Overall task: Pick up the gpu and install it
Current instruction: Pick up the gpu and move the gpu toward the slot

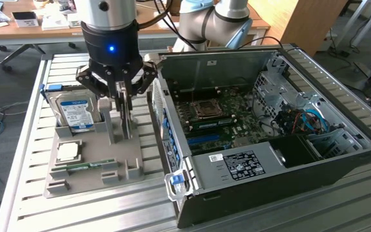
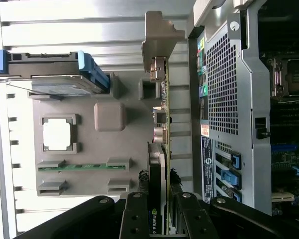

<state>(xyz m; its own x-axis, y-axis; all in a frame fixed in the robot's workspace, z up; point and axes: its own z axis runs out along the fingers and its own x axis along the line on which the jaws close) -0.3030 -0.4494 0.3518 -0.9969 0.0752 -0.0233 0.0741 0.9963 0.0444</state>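
Gripper jaws pinch the gpu across its flat faces; it stands on edge at the grey holder, silvery bracket at the far end. Likely light, stiff, fragile: grip the board squarely, sparing its connectors. Beyond, on the worktop, sits the open computer case.

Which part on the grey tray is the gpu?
Beside the open black computer case lies a grey plastic tray. On it, the gpu, a thin green card with silvery bracket, stands on edge in the black gripper; the blue-labelled hard drive is thicker.
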